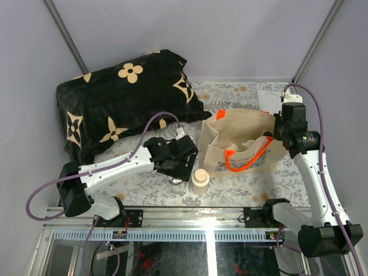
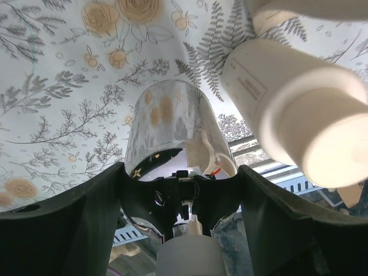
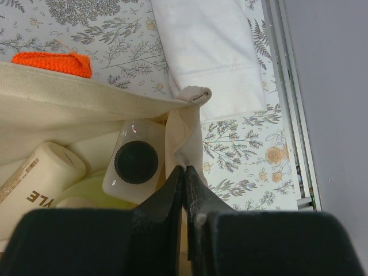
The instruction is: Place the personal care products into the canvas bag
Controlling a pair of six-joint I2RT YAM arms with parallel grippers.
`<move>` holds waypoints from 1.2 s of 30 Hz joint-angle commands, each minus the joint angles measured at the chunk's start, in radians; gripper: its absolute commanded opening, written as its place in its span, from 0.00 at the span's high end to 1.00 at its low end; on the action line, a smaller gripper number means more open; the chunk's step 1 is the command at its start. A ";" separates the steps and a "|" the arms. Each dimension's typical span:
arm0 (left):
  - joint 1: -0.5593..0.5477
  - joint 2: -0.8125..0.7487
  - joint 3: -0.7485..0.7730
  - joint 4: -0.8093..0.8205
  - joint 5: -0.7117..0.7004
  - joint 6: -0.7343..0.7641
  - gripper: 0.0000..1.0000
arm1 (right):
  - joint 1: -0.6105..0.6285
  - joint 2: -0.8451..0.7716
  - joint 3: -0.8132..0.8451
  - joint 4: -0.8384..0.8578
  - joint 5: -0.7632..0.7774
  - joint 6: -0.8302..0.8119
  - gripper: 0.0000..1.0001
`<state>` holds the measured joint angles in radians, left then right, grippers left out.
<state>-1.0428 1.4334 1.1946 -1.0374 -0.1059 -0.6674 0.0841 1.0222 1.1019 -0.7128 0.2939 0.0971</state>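
Clamped left gripper (image 2: pixel 179 172) on shiny silver round bottle (image 2: pixel 169 121), just off left-near corner of canvas bag (image 1: pixel 214 150).
Pinched bag's right rim flat in right gripper (image 3: pixel 184 175), mouth open upward, white dark-capped bottle (image 3: pixel 136 163) and others already inside. Found cream squat bottle (image 1: pixel 200 178) upright between left grip and bag. Held silver bottle by both flanks, apparently upright, cap toward wrist. Judged next move as lift, then rightward over cream bottle to bag mouth; left arm nearer.
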 commanded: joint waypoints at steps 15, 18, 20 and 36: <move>0.006 0.041 0.595 -0.292 -0.167 0.097 1.00 | -0.001 -0.002 -0.014 -0.063 -0.035 -0.003 0.94; 0.006 0.056 0.682 -0.299 -0.141 0.117 1.00 | -0.001 -0.001 -0.014 -0.063 -0.036 -0.002 0.94; 0.006 0.069 0.736 -0.299 -0.112 0.130 1.00 | -0.001 -0.001 -0.013 -0.064 -0.035 -0.002 0.94; 0.005 0.155 0.994 -0.198 0.158 0.246 1.00 | -0.002 0.008 -0.010 -0.072 -0.029 0.000 0.94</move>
<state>-1.0397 1.5852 2.0674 -1.3636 -0.0372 -0.4767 0.0841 1.0222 1.1015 -0.7132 0.2939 0.0971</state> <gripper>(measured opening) 0.713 0.056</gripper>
